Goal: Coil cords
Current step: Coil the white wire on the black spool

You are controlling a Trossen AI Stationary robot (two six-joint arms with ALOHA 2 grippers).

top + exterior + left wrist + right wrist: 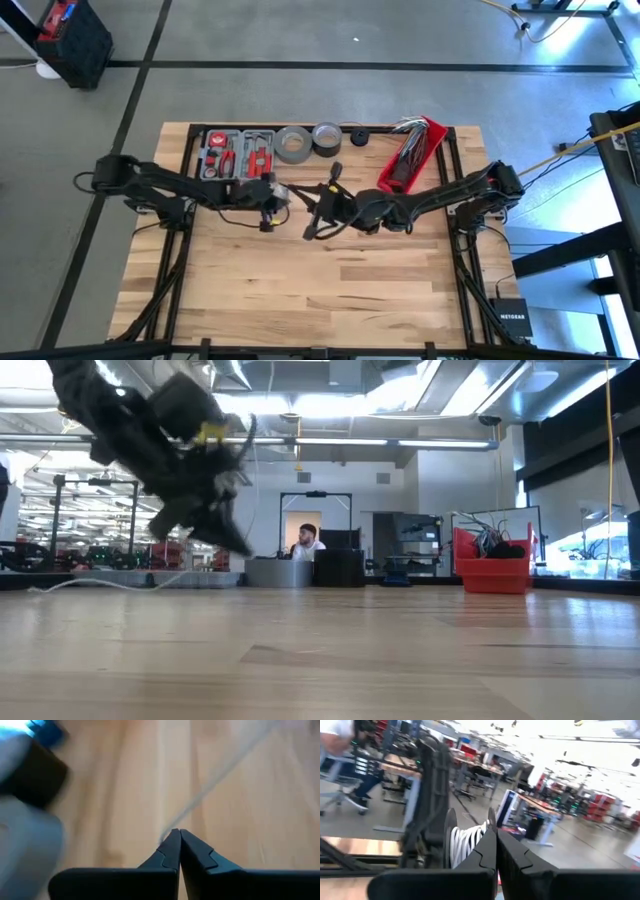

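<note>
The thin white cord (220, 780) runs slanting away from my left gripper (176, 833), which is shut on it above the table's middle (272, 196). In the low view the left gripper (238, 545) points down at a slant, and a slack stretch of cord (100, 582) lies on the wood far behind it. My right gripper (495, 831) is shut, held higher and about level, close to the left one (312, 205). Several turns of the cord (465, 842) sit wound on a black spool at its fingertips. My left gripper pinches one strand of the cord (167, 836) right at its two fingertips, coming from above at a slant. From there the strand leads off over the table in a straight line. My right gripper carries the spool with the wound turns (462, 845) by its rim, lifted clear of the table. The finger hides part of the spool, so I cannot tell whether a strand lies between the fingers.
Along the far edge stand a grey tool case (235, 152), two grey tape rolls (293, 145) (326, 137) and a red bin (410, 155) of wires. Bare wood (320, 290) fills the near half. A person (307, 540) sits in the room beyond.
</note>
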